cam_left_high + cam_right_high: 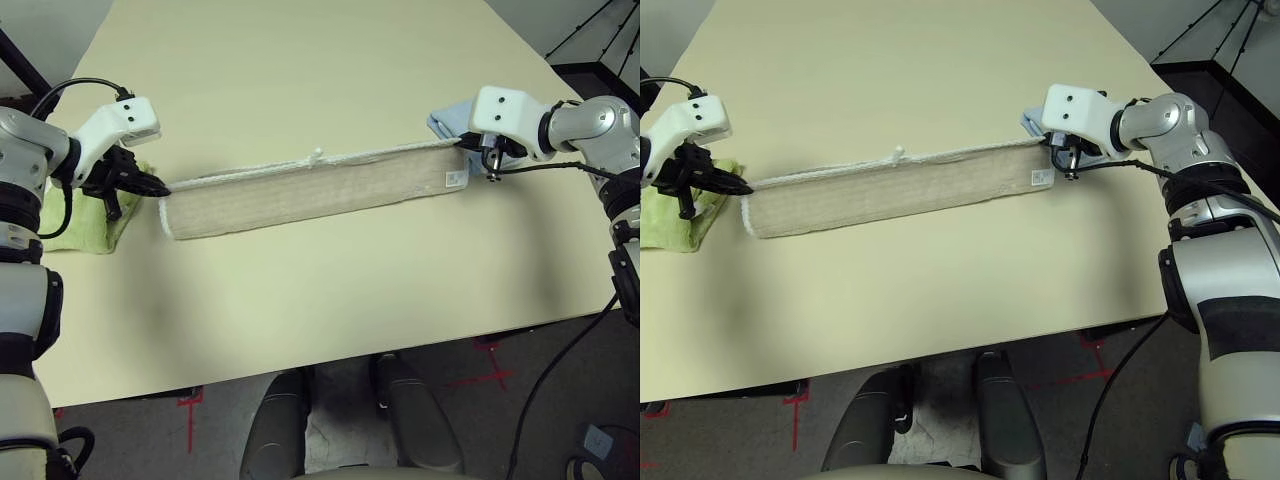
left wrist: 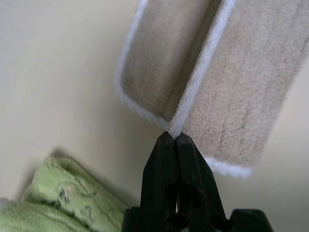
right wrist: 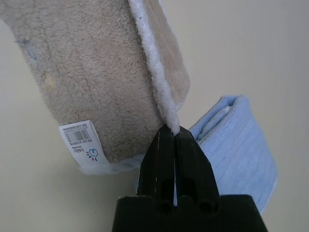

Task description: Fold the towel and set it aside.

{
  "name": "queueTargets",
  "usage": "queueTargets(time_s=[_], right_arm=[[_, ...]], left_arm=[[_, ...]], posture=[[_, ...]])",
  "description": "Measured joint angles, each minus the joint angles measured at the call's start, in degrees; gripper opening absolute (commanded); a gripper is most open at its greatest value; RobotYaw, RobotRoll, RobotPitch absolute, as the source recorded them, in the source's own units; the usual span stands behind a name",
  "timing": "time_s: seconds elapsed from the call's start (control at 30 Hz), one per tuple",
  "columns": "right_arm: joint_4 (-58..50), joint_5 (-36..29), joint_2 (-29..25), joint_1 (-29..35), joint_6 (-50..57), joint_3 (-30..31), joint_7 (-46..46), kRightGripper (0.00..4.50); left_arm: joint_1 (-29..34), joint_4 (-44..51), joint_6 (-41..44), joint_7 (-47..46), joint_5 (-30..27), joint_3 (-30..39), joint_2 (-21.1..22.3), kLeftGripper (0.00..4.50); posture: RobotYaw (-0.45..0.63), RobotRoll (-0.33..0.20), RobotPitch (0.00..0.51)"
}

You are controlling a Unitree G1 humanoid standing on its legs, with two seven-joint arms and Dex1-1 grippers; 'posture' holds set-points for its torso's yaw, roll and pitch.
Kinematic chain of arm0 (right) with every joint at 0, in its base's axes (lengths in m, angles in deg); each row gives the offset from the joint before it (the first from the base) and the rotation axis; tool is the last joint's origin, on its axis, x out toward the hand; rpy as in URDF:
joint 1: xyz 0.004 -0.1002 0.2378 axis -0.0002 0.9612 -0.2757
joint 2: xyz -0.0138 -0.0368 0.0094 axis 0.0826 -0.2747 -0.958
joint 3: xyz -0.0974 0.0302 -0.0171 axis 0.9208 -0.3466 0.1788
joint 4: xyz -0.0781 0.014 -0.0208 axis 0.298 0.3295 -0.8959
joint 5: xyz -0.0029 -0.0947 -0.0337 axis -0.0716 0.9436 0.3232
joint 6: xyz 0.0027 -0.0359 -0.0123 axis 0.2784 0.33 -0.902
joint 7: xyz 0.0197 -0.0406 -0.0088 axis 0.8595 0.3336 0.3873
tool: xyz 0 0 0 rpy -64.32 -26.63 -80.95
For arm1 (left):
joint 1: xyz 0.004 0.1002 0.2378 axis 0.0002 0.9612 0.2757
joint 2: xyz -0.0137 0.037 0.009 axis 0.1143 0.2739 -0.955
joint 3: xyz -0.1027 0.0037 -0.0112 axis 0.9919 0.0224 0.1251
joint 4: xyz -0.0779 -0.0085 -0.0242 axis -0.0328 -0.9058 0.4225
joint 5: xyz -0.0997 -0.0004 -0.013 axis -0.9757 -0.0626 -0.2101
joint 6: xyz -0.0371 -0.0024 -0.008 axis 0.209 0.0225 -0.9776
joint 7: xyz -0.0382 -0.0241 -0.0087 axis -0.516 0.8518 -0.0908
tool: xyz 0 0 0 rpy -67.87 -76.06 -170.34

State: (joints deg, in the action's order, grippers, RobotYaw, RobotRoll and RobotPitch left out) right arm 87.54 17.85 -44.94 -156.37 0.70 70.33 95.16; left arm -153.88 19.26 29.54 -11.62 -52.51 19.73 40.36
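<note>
The beige towel point(image 1: 310, 190) lies across the middle of the table as a long narrow strip, folded lengthwise, with its white edging and loop point(image 1: 316, 155) along the far side and a small white tag point(image 1: 455, 179) near its right end. My left gripper point(image 1: 158, 187) is shut on the white edge at the towel's left end, as the left wrist view shows point(image 2: 172, 134). At the right end my right gripper point(image 1: 466, 146) is shut on the top corner's white edging point(image 3: 173, 128). The towel point(image 1: 890, 190) is stretched between the two.
A lime-green towel point(image 1: 95, 215) lies under my left hand by the table's left edge. A folded light blue towel point(image 3: 236, 145) sits just behind my right gripper. Bare tabletop point(image 1: 300, 60) stretches beyond and in front of the strip.
</note>
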Motion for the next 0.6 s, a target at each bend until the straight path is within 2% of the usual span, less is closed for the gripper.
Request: queueTargets(time_s=[0.23,0.6], right_arm=[[0.9,2.6,1.4,0.0,2.6,0.0,-4.7,0.0],[2.0,3.9,4.1,-0.4,3.5,0.0,-10.8,0.0]], left_arm=[[-1.8,-3.0,-2.0,-5.4,2.3,0.9,-2.5,0.02],[-3.2,-5.3,-3.5,-7.5,5.7,1.0,-2.8,0.02]], posture=[[-0.01,0.0,0.229],[-0.01,0.0,0.228]])
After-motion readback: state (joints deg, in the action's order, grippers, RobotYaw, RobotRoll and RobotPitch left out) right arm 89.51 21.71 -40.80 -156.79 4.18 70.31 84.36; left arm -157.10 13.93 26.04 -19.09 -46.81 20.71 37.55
